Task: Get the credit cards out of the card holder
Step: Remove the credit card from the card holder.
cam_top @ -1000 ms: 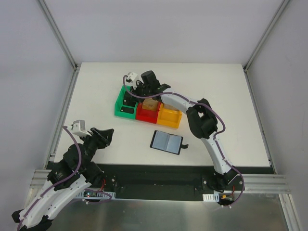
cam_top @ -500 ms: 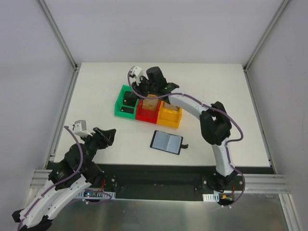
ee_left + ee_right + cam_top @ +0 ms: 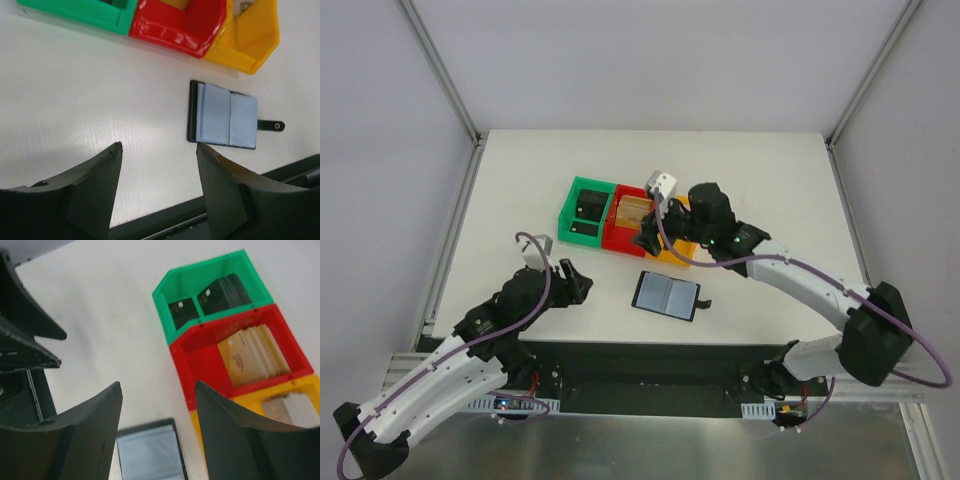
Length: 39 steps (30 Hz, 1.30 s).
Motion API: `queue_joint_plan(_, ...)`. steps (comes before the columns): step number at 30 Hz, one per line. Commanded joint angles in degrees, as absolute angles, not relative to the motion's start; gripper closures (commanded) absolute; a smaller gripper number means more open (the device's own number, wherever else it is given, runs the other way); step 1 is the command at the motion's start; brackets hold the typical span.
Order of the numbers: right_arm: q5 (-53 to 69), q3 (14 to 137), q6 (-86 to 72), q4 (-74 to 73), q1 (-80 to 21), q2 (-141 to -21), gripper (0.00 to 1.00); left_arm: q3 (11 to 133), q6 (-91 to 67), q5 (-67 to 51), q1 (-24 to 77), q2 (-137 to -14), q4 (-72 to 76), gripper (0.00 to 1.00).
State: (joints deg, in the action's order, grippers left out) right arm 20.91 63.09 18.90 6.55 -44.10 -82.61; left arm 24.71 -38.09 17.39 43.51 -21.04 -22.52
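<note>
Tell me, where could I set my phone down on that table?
The widest bare table lies well right of the yellow bin; more lies left of the green bin. It is crowded around the yellow bin and card holder, where the right gripper hovers.

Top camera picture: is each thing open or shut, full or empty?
card holder: lying open, flat
green bin: holds black cards
red bin: holds tan cards
yellow bin: holds pale cards
left tool: open, empty
right tool: open, empty
</note>
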Motion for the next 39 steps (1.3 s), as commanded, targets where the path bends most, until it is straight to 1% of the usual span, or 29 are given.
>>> queue_joint_plan(1,12.9,54.5,13.7,0.8,-45.6,-70.6,0.05,25.4,-38.4,6.0,43.6,-27.3,-12.8,0.39)
queue_joint_plan(4,2.1,50.2,4.7,-9.9,-45.4,-65.6,0.04,23.0,-40.3,2.8,43.6,-29.4,-6.2,0.35)
queue_joint_plan(6,0.8,47.0,0.1,-13.1,-44.0,-63.0,0.04,21.5,-42.0,0.9,43.6,-31.6,-2.6,0.33)
queue_joint_plan(7,-2.4,45.3,-4.3,-14.1,-43.2,-62.0,0.04,21.0,-42.7,0.1,43.5,-33.7,-0.6,0.32)
queue_joint_plan(10,2.9,39.2,-12.1,-14.6,-39.2,-58.6,0.04,20.6,-44.6,-3.5,44.4,-38.8,4.9,0.27)
queue_joint_plan(12,8.3,34.0,-12.9,-9.9,-37.7,-55.9,0.04,21.2,-44.4,-2.3,46.4,-42.0,6.8,0.24)
queue_joint_plan(14,10.1,30.8,-12.0,-7.0,-37.8,-52.7,0.04,22.7,-43.3,1.2,49.8,-44.8,7.8,0.23)
queue_joint_plan(16,7.1,29.8,-12.2,-8.6,-37.8,-51.6,0.04,23.7,-42.8,3.2,53.1,-48.4,8.6,0.26)
queue_joint_plan(17,5.4,29.4,-12.0,-9.7,-37.8,-51.8,0.01,24.2,-43.0,3.3,53.8,-50.6,9.3,0.29)
queue_joint_plan(18,5.4,29.0,-11.7,-10.3,-37.9,-52.2,0.01,24.7,-43.5,3.2,54.2,-53.1,10.0,0.32)
queue_joint_plan(22,5.5,25.3,-13.1,-8.4,-37.8,-52.5,0.11,25.3,-46.6,0.9,54.5,-61.5,13.8,0.5)
queue_joint_plan(24,6.1,23.6,-13.9,-6.4,-37.8,-51.8,0.22,24.7,-47.3,0.1,54.5,-64.1,17.0,0.57)
queue_joint_plan(25,6.2,22.9,-14.1,-5.7,-37.8,-51.5,0.3,24.5,-47.5,0.1,54.6,-64.9,18.4,0.6)
queue_joint_plan(27,6.2,22.2,-14.3,-4.7,-37.9,-50.8,0.44,24.4,-47.2,0.1,54.6,-66.1,20.7,0.63)
queue_joint_plan(28,6.5,22.2,-14.3,-4.7,-37.9,-50.6,0.47,24.6,-46.9,0.3,54.5,-66.5,21.3,0.63)
queue_joint_plan(35,9.2,22.1,-15.4,-1.1,-38.4,-51.6,0.51,28.1,-43.9,0.7,54.5,-70.7,22.5,0.64)
queue_joint_plan(39,7.6,23.5,-15.4,-1.4,-39.7,-51.1,0.55,28.3,-43.9,2.0,54.5,-71.7,22.6,0.65)
